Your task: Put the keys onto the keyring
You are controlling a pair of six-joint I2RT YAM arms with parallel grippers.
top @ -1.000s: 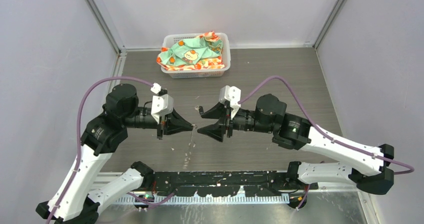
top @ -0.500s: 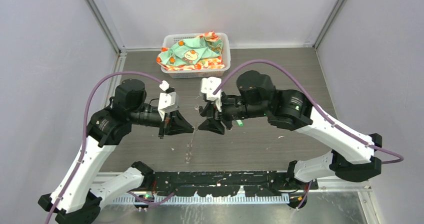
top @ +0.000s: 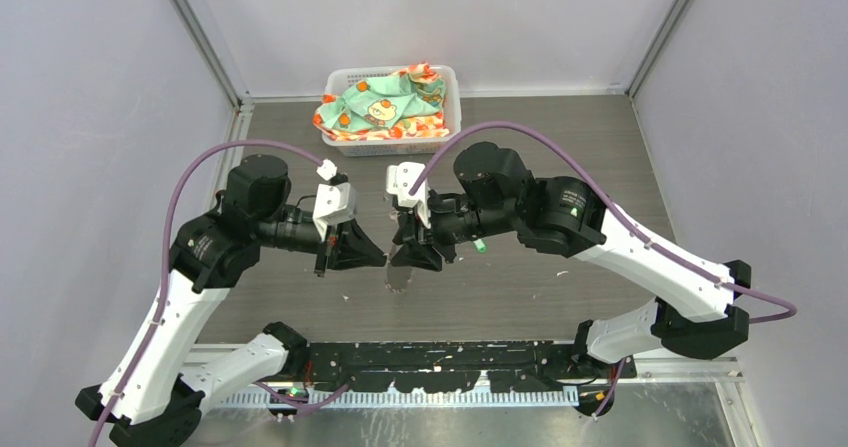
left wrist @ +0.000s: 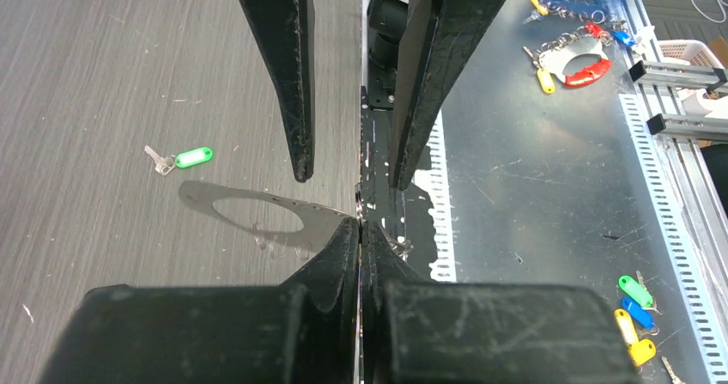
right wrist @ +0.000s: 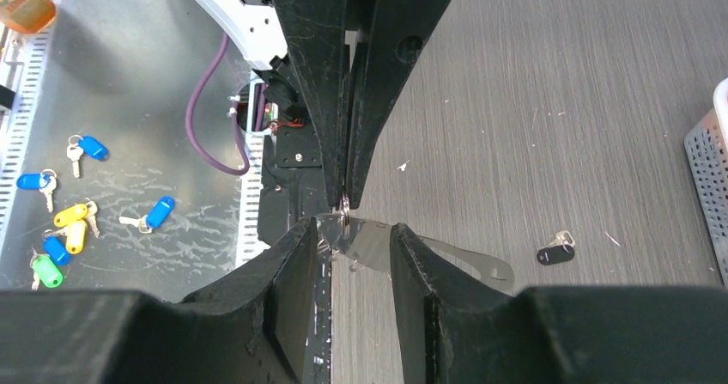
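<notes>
My left gripper is shut on the keyring, a small metal ring seen edge-on at its fingertips, held above the table. My right gripper faces it tip to tip. Its jaws stand apart on either side of the ring without touching it. In the top view the two grippers meet mid-table. The green-headed key lies flat on the table, also visible as the green key beside the right wrist. The black-headed key lies on the table under the right arm.
A white basket holding patterned cloth stands at the back; its corner shows as the basket. The metal shelf at the near edge carries several coloured tagged keys and a red carabiner bunch.
The right arm has turned its gripper in place at the left gripper's tips, its jaws narrowing. The left arm has shifted slightly and stayed shut.
</notes>
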